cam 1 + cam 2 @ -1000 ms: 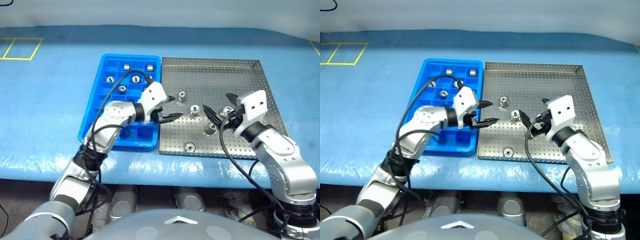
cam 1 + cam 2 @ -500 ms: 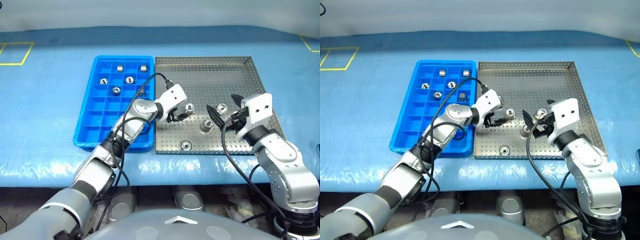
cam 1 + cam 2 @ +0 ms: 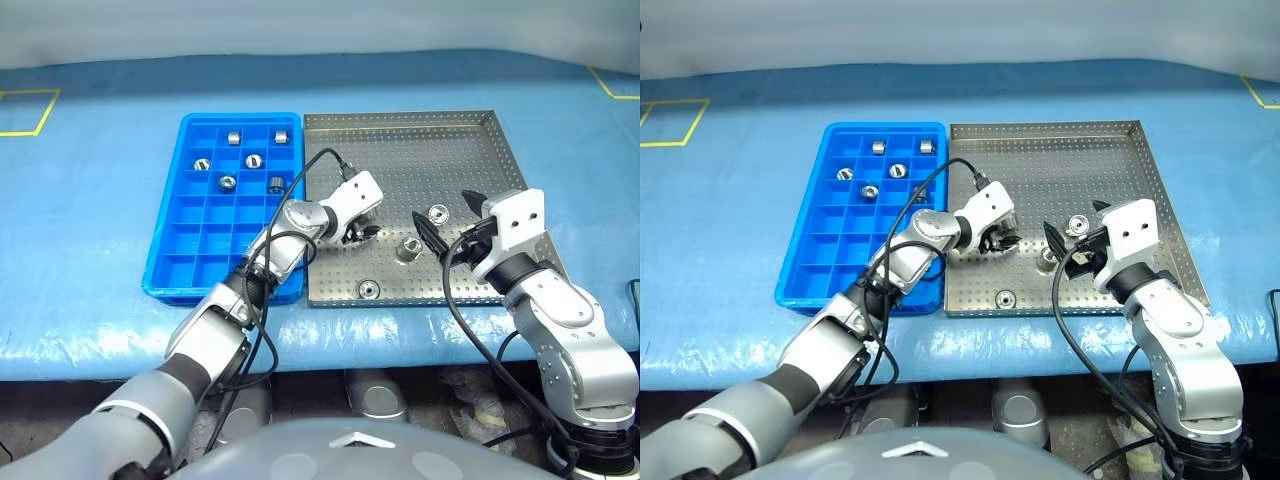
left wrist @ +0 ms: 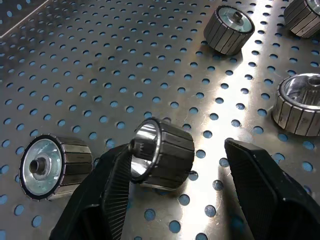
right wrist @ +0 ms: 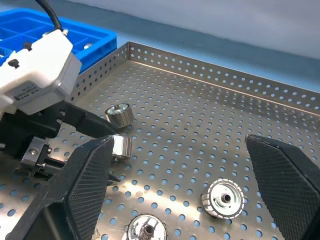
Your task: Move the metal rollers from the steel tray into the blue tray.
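Six metal rollers already sit in the far compartments of the blue tray (image 3: 190,240), which lies on your left on the blue-covered worktop (image 3: 90,200), its long side touching the steel tray (image 3: 450,140). Look next at your left claw (image 3: 362,232), reaching across the blue tray's near right corner onto the steel tray: its fingers (image 4: 115,185) stand open, and one roller (image 4: 162,153) lies on its side between them, against the left finger and clear of the other, not gripped. Just beside that finger lies another roller (image 4: 55,166) on its side. Further right on the perforated floor you have three more rollers: one (image 3: 369,290) near the front rim, one (image 3: 408,249) standing near the middle, and one (image 3: 437,213) beyond it. Your right claw (image 3: 447,224) hovers over the tray's right part with its fingers spread wide and empty, the middle and far rollers just beside its tips.
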